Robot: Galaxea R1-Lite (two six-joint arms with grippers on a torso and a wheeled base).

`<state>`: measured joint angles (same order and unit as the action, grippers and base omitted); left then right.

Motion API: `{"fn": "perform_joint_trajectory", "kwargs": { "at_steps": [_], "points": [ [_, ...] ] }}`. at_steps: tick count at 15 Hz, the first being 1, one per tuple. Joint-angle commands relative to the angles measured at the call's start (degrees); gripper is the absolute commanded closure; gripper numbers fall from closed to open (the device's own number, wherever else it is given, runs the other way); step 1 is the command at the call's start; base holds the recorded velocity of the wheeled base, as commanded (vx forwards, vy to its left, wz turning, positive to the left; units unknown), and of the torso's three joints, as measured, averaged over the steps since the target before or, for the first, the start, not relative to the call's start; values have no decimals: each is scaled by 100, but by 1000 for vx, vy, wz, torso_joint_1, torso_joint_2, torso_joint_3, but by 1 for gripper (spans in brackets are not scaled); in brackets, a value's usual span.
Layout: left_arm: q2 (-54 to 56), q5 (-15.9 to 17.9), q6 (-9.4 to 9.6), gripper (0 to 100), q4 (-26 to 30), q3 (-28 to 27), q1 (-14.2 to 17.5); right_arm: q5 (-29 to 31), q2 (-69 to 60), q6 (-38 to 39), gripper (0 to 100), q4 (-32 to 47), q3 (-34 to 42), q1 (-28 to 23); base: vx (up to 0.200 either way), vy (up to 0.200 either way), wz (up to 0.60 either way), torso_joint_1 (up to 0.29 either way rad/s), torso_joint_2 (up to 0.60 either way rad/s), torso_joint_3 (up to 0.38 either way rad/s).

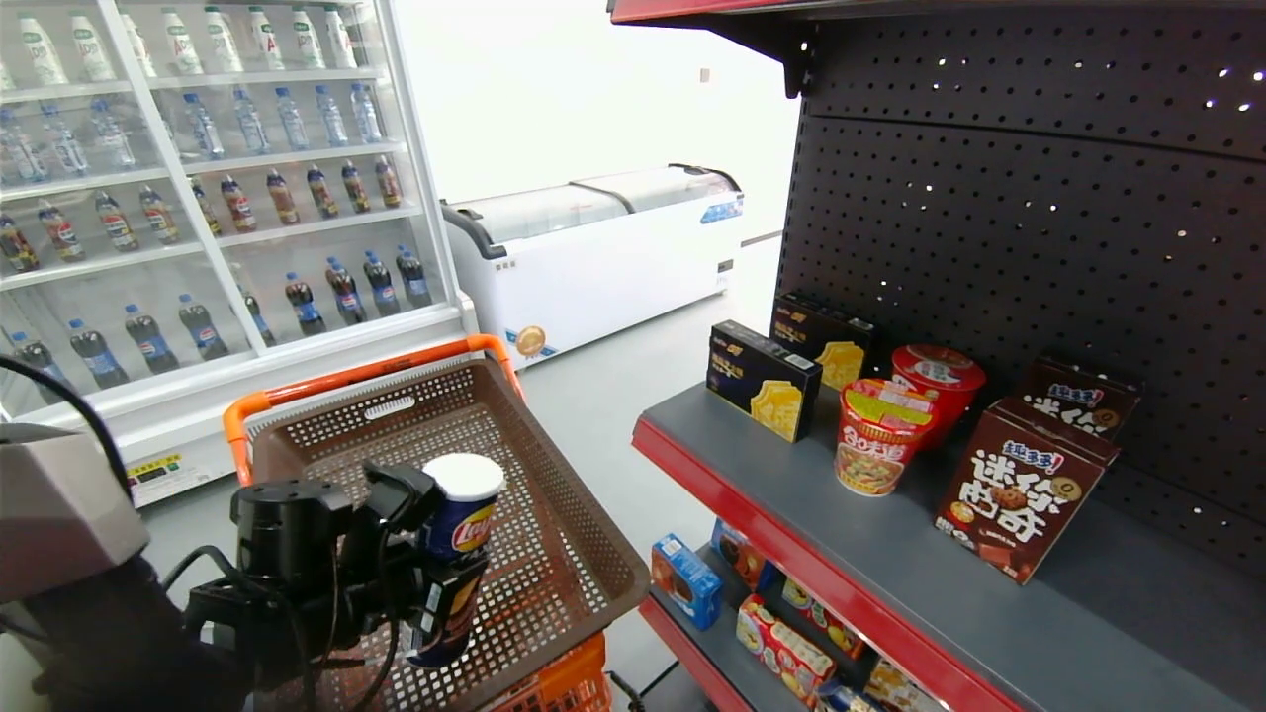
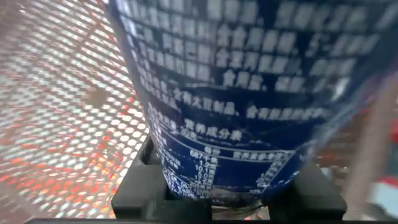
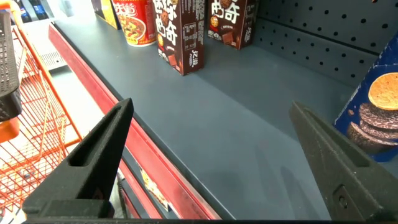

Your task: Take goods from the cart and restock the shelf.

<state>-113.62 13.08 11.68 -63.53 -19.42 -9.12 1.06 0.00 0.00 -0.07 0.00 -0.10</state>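
— What is the left claw doing?
— The left claw (image 1: 427, 583) is pinching one can (image 1: 463, 514), blue with a white lid. Its fingers are pressing on the can's lower part. The can is standing nearly upright, leaning a little.

— Where is that happening?
— Over the basket of the cart (image 1: 326, 435), with brown mesh showing behind the can. I am not managing to tell whether the can's base is touching the mesh.

— And the right claw?
— The right claw (image 3: 211, 109) is hanging spread wide and gripping nothing. It is over a bare stretch of the shelf (image 3: 236, 130).

— What is sitting on that shelf?
— From the head view I am counting six things, in three pairs.
- Two dark boxes (image 1: 764, 381) are standing at the end nearest the cart, one behind the other.
- Two cups (image 1: 877, 435) are standing next, the red one behind the yellow-lidded one.
- Two brown boxes (image 1: 1019, 499) are standing beyond those, again one behind the other.

The right wrist view is also catching one blue box (image 3: 376, 106), which is standing close to the right claw and well apart from the brown boxes.

— Anything below?
— More packets (image 1: 781, 648) are lying on the level underneath. They are too hidden to count.

— And behind the cart?
— One cooler (image 1: 198, 198) is holding rows of bottles. One freezer (image 1: 593, 247) is standing beside it.
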Motion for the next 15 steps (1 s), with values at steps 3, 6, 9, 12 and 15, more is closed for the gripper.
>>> {"fn": "perform_joint_trajectory", "kwargs": {
  "at_steps": [3,6,9,12,15],
  "points": [
    [3021,-236,-693,100,1984,-370,77,-1,0,-9,0,-1,0,1,0,0,0,0,0,0],
    [5042,-464,-781,100,3681,-167,68,-1,0,0,0,-1,0,1,0,0,0,0,0,0],
    [6194,-596,-957,100,3865,79,68,-1,0,0,0,-1,0,1,0,0,0,0,0,0],
    [6941,-552,-895,100,3927,202,-11,-1,0,0,0,-1,0,1,0,0,0,0,0,0],
    [7723,-552,-394,100,3944,773,-116,-1,0,0,0,-1,0,1,0,0,0,0,0,0]
  ]
}}
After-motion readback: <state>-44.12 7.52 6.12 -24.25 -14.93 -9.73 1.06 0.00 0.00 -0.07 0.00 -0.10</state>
